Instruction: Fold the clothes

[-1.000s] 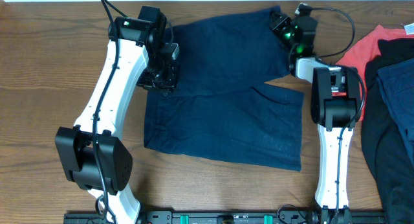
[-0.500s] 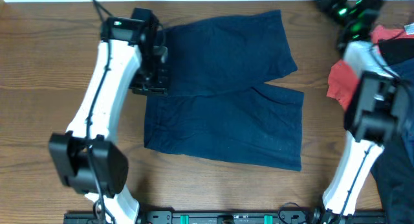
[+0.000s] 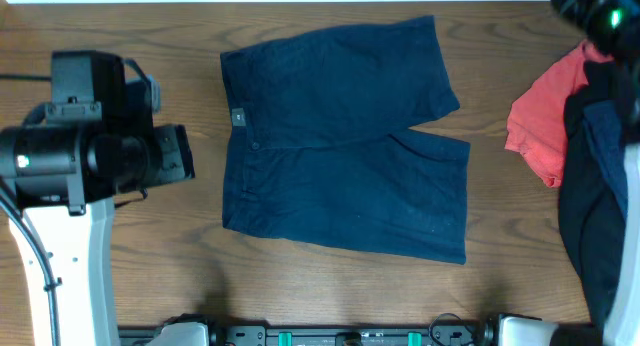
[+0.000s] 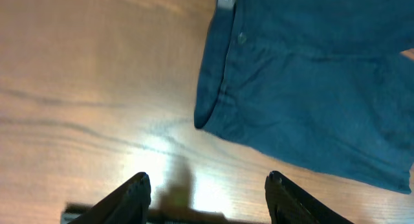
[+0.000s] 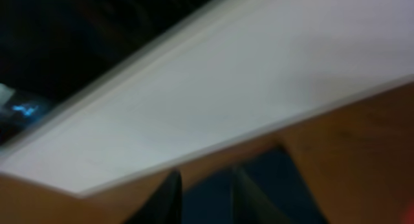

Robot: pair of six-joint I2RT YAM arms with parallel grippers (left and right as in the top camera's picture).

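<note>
The navy-blue shorts (image 3: 340, 136) lie flat on the wooden table, with the waistband to the left and both legs pointing right. Neither gripper touches them. My left arm (image 3: 90, 156) is raised high at the table's left side. In the left wrist view its gripper (image 4: 207, 185) is open and empty over bare wood, with the shorts' waistband corner (image 4: 213, 114) ahead and to the right. My right arm (image 3: 600, 11) is at the far right back corner. The right wrist view is blurred. Its gripper (image 5: 206, 191) shows a gap between the fingers, with a dark blue patch beyond.
A coral-red shirt (image 3: 545, 116) lies at the right, partly under a black garment (image 3: 585, 216) with a blue one (image 3: 612, 151) on top. The white wall edge (image 5: 226, 88) runs along the table's back. Bare wood (image 3: 150, 276) lies left of and in front of the shorts.
Both arms have pulled off the shorts. The left one rose and moved left, and the right one swung to the back right corner. The shorts lie as before.
</note>
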